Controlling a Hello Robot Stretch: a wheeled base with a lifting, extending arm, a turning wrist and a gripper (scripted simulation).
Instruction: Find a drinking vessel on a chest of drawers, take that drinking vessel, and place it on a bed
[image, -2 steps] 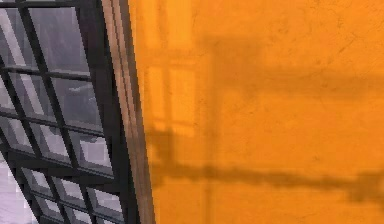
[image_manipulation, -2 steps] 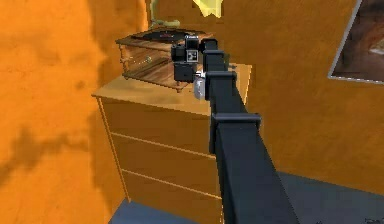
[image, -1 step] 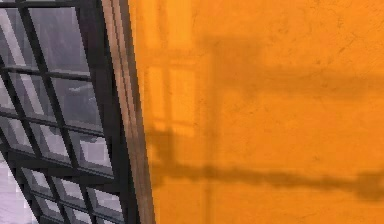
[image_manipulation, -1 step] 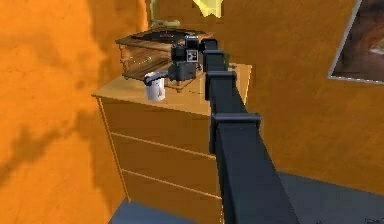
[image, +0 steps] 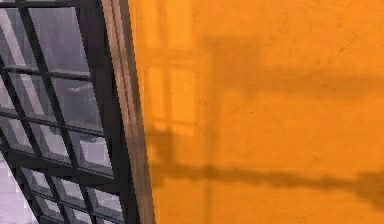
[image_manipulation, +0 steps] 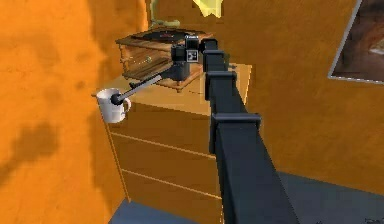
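In the arm side view a white mug (image_manipulation: 110, 106) hangs at the far end of my gripper (image_manipulation: 125, 98), clear of every surface, so the gripper holds it. The mug is in front of the orange wall, just left of a wooden chest of drawers (image_manipulation: 165, 145) and a little below its top. The dark arm (image_manipulation: 235, 130) rises from the bottom edge over the chest's right part.
A dark box-like object with a wooden frame (image_manipulation: 150, 50) stands on the chest's top. A framed picture (image_manipulation: 362, 45) hangs on the wall at the right. In the forward view an orange wall (image: 270, 110) stands close ahead, with a dark-framed window (image: 55, 110) at its left.
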